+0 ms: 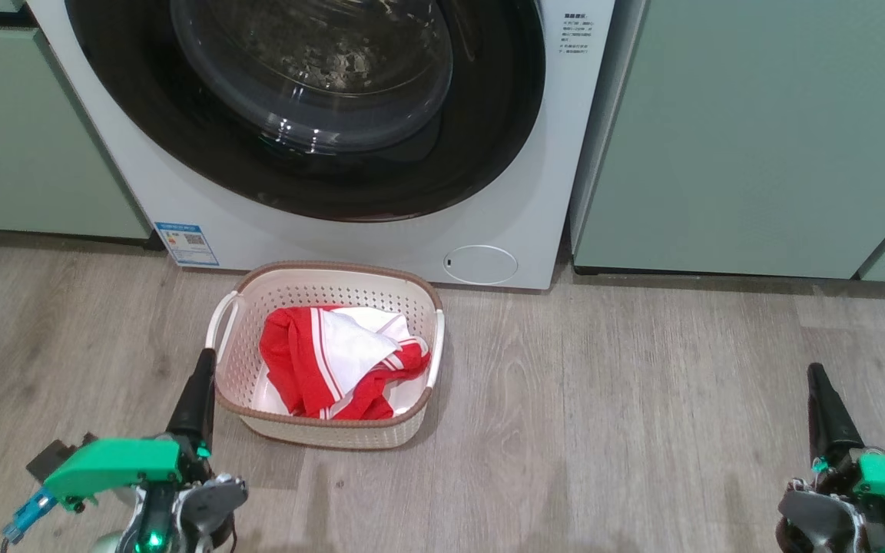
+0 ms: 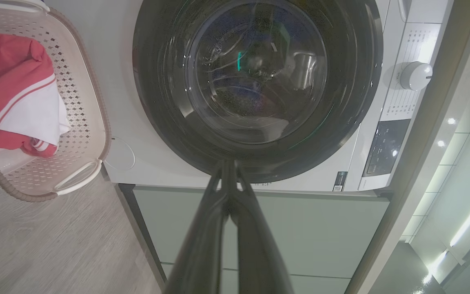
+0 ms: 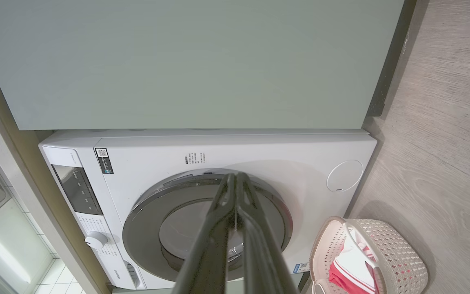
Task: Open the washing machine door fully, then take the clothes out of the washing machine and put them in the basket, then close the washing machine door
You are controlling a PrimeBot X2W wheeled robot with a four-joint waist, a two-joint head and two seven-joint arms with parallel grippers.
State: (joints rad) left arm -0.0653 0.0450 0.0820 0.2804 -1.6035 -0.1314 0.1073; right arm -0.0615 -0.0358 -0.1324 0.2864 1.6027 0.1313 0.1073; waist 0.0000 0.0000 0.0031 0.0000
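Door (image 1: pixel 304 100): shut, so the task seems finished.
Clothes (image 1: pixel 319 361): inside the basket (image 1: pixel 335 266), as asked.
Left gripper (image 1: pixel 206 361), right gripper (image 1: pixel 817 376): clenched, empty, parked low because nothing remains.

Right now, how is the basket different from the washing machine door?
The door is round, shiny and black with clear glass; the basket is boxy, cream and full of holes. The door is much wider than the basket. The door stands shut on the machine; the basket sits open on the floor, holding red clothes. Both have rounded edges.
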